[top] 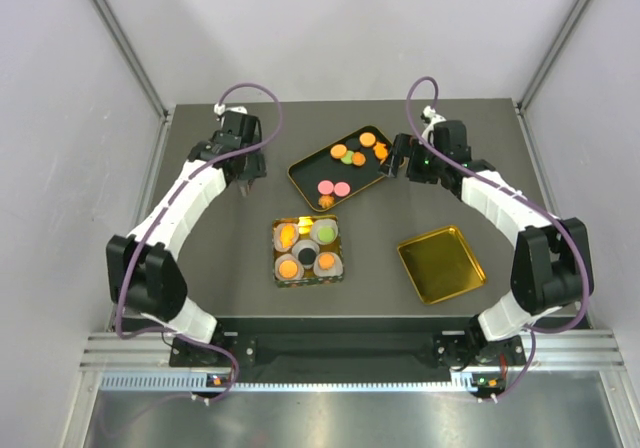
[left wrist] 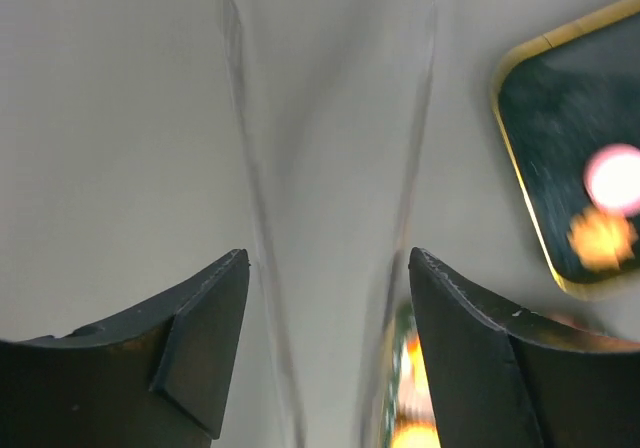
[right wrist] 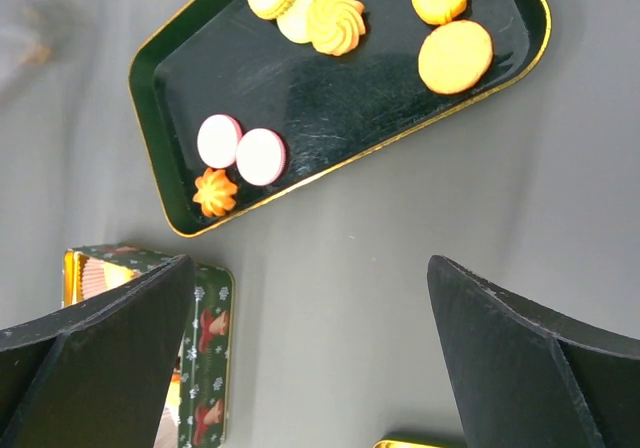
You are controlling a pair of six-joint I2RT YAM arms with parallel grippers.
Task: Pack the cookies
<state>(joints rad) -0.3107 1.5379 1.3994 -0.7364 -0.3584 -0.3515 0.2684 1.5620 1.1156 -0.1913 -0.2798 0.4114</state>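
Observation:
The cookies lie in a black gold-rimmed tray at the table's middle back: orange, green and pink ones. A square tin in front of it holds paper cups with more orange cookies. My left gripper is open and holds clear tongs, left of the tray; its view shows the tray corner with a pink cookie. My right gripper is open and empty by the tray's right end. Its view looks over bare table, with pink cookies and the tin in sight.
A gold tin lid lies upside down at the right front. Grey walls and metal frame posts enclose the dark table on three sides.

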